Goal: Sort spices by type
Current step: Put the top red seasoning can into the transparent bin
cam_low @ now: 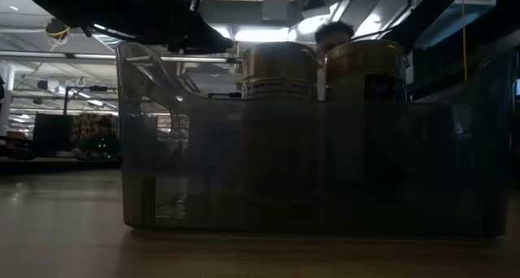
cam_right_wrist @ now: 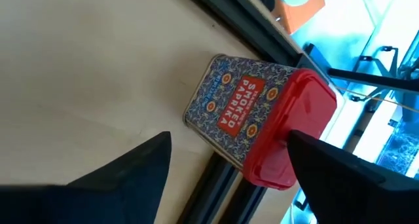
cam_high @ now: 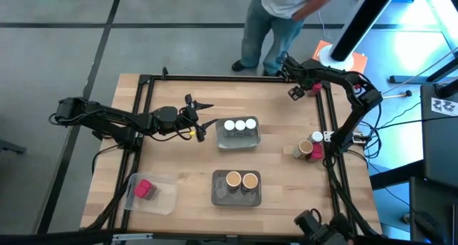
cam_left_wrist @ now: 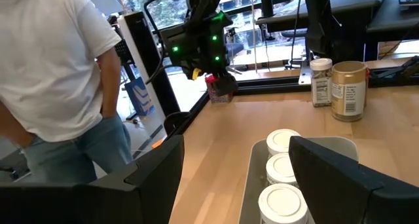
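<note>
Red-lidded paprika tin between right gripper fingers

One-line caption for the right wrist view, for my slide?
Right end effector, open, poised over a red-lidded smoked paprika tin standing at the table's edge.

The table is showing a pale wooden top with fine grain and a smooth, matt finish, and a dark metal frame is running around it. The tray in the low view is looking like clear smoky plastic with a slight gloss. The white-lidded jars are wearing smooth matt plastic lids. One brown cylinder is shining like gold metal foil with a paper label. The paprika tin is appearing as printed metal with a patterned surface, and its red lid is looking like smooth glossy plastic. The person's T-shirt is soft white cloth.
</note>
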{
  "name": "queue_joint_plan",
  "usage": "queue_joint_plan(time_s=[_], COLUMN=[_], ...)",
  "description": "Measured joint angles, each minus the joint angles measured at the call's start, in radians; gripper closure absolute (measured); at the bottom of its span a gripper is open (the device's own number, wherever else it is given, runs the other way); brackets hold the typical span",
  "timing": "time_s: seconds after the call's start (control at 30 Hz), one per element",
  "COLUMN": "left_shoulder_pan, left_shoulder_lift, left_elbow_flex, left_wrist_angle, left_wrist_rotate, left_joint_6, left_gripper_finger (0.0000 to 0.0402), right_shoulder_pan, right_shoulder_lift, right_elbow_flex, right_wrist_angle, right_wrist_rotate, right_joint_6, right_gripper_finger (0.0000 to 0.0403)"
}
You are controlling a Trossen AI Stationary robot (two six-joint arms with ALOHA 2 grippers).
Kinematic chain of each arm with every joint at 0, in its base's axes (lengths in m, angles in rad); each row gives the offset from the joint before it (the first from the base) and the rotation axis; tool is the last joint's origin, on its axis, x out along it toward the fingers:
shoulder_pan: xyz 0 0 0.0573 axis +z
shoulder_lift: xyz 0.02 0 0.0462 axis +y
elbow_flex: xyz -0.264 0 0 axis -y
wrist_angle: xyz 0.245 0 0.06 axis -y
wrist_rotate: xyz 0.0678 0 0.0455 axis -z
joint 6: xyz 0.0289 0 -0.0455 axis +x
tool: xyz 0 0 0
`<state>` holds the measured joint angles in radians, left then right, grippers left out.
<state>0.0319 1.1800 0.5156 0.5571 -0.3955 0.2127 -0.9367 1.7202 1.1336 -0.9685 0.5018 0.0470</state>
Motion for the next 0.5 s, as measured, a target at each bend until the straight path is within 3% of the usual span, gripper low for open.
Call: queue_joint_plan(time_s=[0.5], left_shoulder_pan=[0.000], left_shoulder_lift=[0.000], left_elbow_flex=[0.000], left_wrist_angle=[0.000], left_wrist_rotate=[0.000], left_joint_6=[0.004], left_gripper_finger=[0.0137], right_shoulder_pan=[0.000], right_shoulder_lift=[-0.003], right_elbow_flex=[0.001], right_wrist_angle=[-0.012], right_wrist_rotate=[-0.028], right_joint_6=[-0.029], right_gripper_finger=[0.0104])
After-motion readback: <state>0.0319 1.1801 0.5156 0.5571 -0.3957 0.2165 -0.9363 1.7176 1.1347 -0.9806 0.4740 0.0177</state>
